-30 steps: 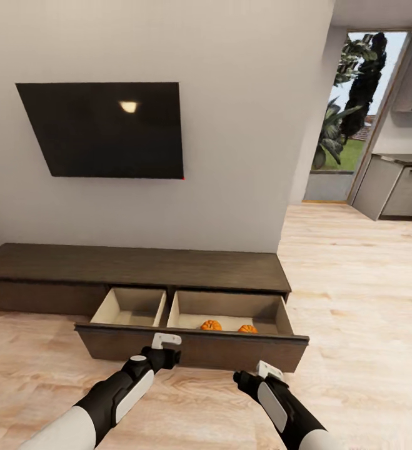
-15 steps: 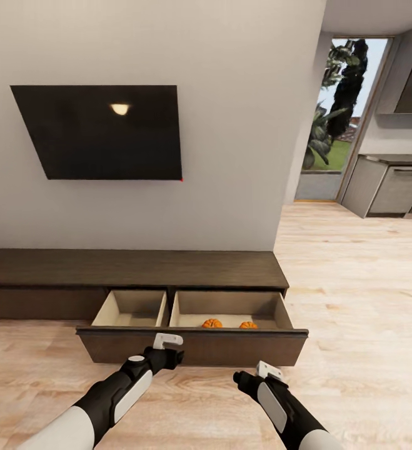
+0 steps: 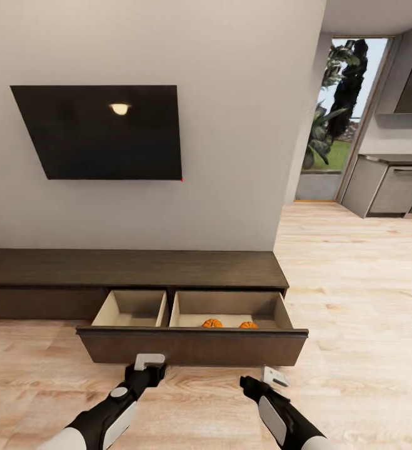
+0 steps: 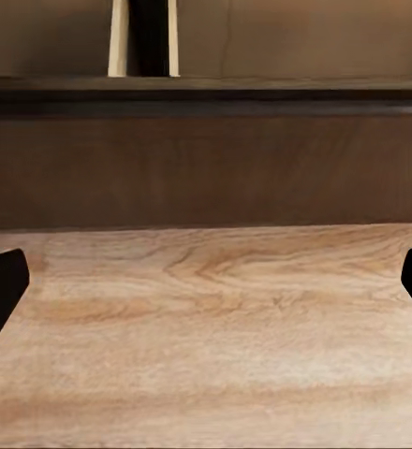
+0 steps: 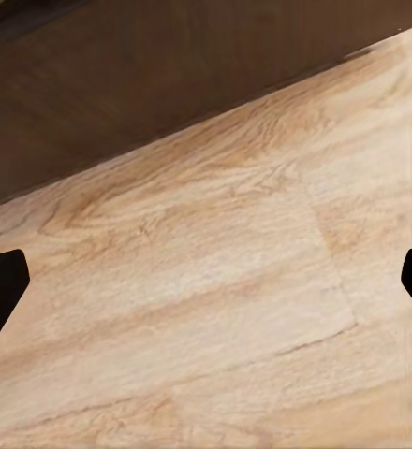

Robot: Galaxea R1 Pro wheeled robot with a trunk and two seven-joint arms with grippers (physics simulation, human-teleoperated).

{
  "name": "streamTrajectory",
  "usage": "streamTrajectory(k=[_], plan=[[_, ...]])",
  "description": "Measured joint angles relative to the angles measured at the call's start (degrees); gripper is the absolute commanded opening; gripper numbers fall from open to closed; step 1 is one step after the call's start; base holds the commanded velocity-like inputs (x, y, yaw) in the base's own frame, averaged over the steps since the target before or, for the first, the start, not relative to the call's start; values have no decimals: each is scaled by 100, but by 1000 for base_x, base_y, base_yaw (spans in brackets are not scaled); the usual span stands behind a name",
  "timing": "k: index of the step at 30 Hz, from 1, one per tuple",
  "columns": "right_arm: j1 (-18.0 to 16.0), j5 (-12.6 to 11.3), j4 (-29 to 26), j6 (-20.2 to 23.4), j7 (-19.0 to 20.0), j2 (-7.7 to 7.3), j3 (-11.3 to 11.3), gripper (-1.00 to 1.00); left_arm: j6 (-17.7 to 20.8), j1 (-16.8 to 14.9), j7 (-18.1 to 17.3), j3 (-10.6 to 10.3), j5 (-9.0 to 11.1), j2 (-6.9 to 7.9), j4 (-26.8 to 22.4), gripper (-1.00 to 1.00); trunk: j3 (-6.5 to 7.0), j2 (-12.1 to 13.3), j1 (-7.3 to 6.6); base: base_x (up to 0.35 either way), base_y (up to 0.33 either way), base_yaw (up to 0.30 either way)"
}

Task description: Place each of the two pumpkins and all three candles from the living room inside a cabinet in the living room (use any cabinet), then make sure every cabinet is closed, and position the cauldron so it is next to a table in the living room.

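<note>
Even, bright, soft rendered light fills the room. A small ceiling-lamp glare [image 3: 120, 109] sits on the black TV [image 3: 99, 131], and daylight glows through the far doorway [image 3: 340, 119]. The open drawer [image 3: 193, 328] casts faint shadow; wide-angle skew bends the edges, and the wrist views look soft.

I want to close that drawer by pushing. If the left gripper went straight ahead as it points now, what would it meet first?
Most likely the dark front panel of the open drawer: the left gripper points at it, open, just short of it over the floor. Exact gap unclear.
</note>
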Motion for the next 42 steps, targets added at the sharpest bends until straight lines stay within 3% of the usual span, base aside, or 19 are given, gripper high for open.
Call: streamTrajectory(k=[2, 5, 16, 24, 29, 36, 42], plan=[[0, 140, 176, -336, -4, -9, -18, 100, -250, 1, 1, 6, 5, -18, 405, 100, 0, 0, 0, 0, 0, 0], [2, 256, 356, -779, -14, -17, -14, 100, -384, 0, 1, 3, 3, -28, 614, 100, 0, 0, 0, 0, 0, 0], [2, 576, 539, -1171, -19, -23, 21, 100, -639, 0, 17, -2, 0, -118, 717, 100, 0, 0, 0, 0, 0, 0], [45, 609, 551, -1302, -20, -25, 21, 100, -671, 1, 65, -1, -1, -168, 722, 100, 0, 0, 0, 0, 0, 0], [158, 591, 552, -1840, -18, -25, 16, 100, -680, 1, 69, -1, 0, -175, 715, 100, 0, 0, 0, 0, 0, 0], [228, 587, 542, -2134, -24, -38, 9, 100, -682, 0, 63, -1, -1, -175, 716, 100, 0, 0, 0, 0, 0, 0], [246, 609, 539, -2361, -18, -54, 14, 100, -678, 2, 33, -7, 0, -173, 716, 100, -107, -239, 131, 0, 0, 0]])
